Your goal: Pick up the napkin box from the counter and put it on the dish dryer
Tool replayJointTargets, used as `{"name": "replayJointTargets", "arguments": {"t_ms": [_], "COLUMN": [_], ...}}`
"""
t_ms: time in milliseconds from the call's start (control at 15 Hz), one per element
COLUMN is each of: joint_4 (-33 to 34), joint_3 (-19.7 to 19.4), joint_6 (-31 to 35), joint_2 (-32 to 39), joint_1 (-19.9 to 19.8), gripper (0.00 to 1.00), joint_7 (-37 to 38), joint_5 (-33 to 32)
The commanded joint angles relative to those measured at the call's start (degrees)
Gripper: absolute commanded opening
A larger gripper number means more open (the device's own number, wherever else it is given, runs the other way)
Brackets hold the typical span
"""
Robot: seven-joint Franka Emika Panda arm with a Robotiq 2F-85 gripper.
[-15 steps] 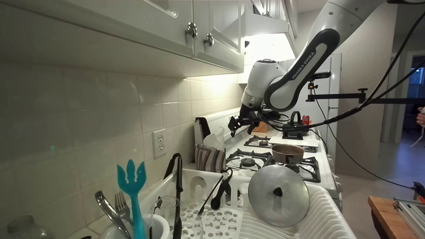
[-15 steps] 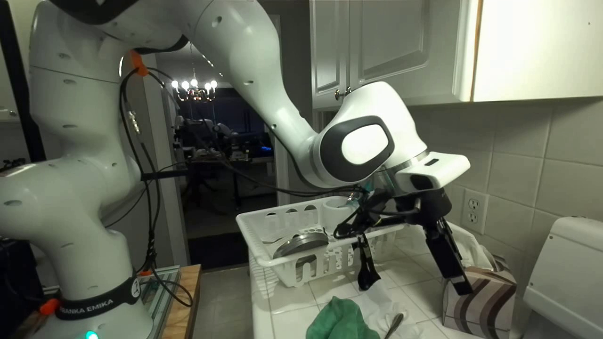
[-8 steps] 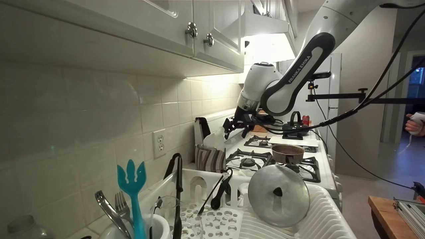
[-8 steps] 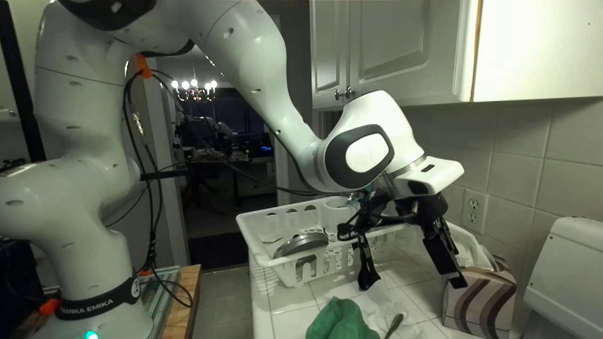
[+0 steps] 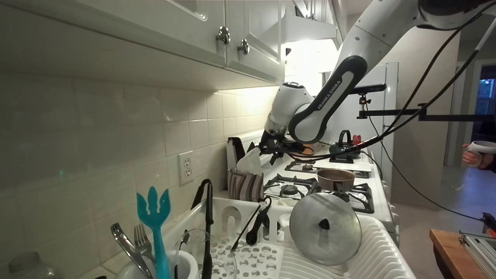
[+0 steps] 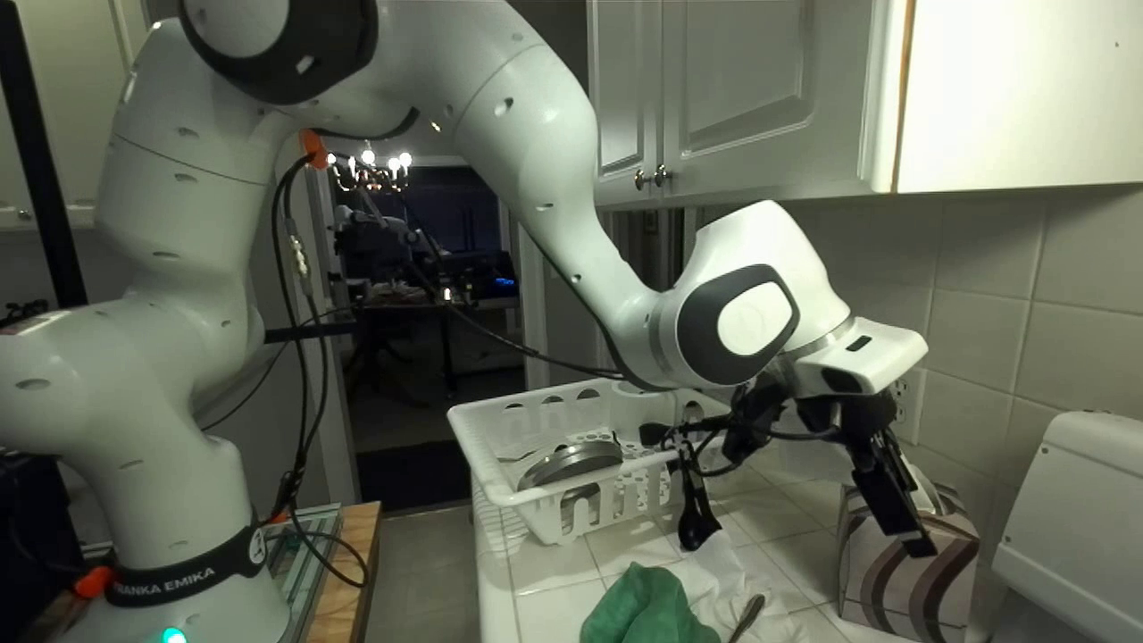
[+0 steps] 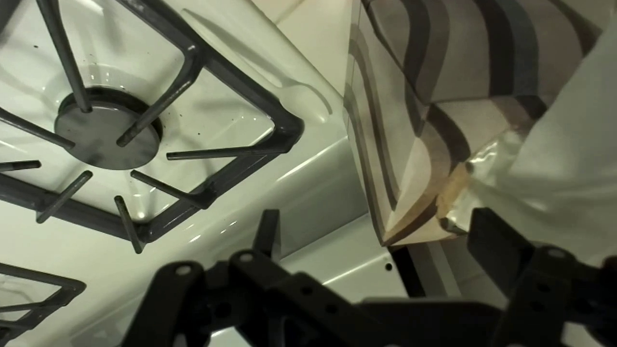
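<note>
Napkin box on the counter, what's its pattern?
The napkin box has wavy brown, grey and cream stripes, seen best in the wrist view.

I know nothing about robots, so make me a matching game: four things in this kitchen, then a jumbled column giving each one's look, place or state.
1. Gripper
2. Napkin box
3. Pan
4. Dish dryer

A. Striped dark and light
B. White, holding a round lid
C. Open, jaws apart
D. On the stove

Right pairs: 1-C, 2-A, 3-D, 4-B
</note>
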Motion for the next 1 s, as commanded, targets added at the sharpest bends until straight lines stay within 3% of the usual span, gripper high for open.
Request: {"name": "replayJointTargets", "arguments": {"t_ms": [0,200,267,400,667,933], "joint_4": [6.27,8.79,8.87,9.17,7.87,2.69], "joint_3": [-0.32,-0.20,-4.66,-7.66,-13.05,-17.47], "joint_6": [-1.78,-2.58,-1.98,-2.17,-1.43,-0.03], "joint_2": [5.56,7.95,8.60,9.19,9.25,7.42], "joint_1": [1.32,2.02,6.71,9.37,14.21,18.62], "gripper": [1.00,1.00,1.00,0.72,0.42,0.16], "joint_7": [1.62,1.40,-3.93,-4.75,-6.72,-7.77], "joint_5": [0.50,0.39,7.64,10.82,15.35,14.39]}}
